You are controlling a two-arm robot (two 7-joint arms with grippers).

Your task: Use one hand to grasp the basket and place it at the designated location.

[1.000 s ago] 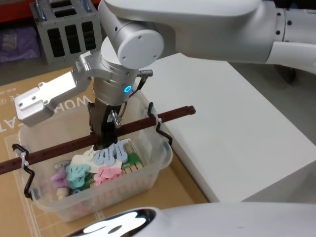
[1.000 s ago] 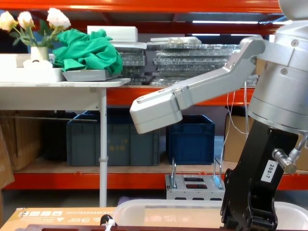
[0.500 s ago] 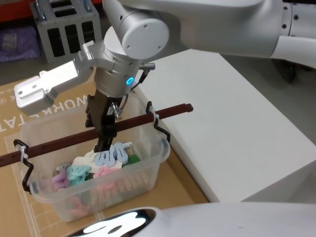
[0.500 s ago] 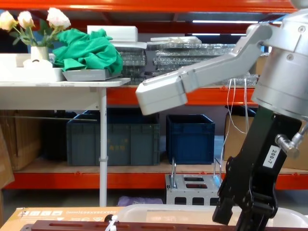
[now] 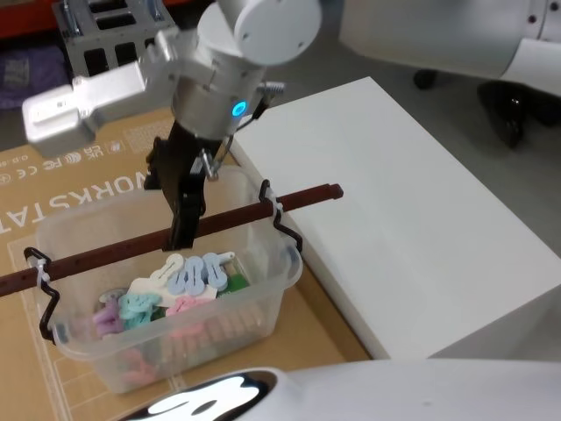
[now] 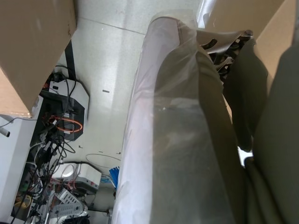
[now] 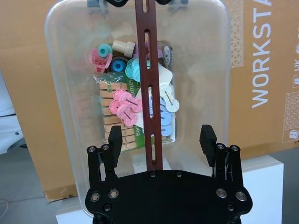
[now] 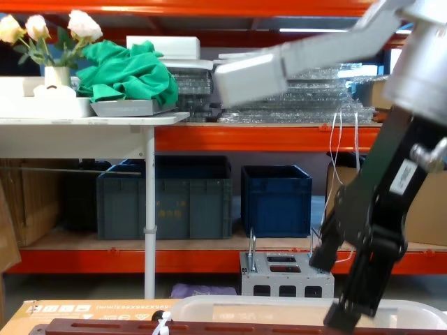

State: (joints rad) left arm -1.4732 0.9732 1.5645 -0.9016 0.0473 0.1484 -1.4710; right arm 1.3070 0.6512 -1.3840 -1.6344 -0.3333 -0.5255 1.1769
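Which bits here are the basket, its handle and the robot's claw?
basket (image 5: 292,270): head view, rim at its right corner.
handle (image 5: 105,254): head view, bar left of the gripper.
right gripper (image 7: 161,136): right wrist view, midway between open fingertips.

- Flat printed cardboard box, touching a white block
- Grey slotted metal rack on the floor
- Dark blue crates under orange shelving
- Green cloth and a vase of pale flowers on a white bench
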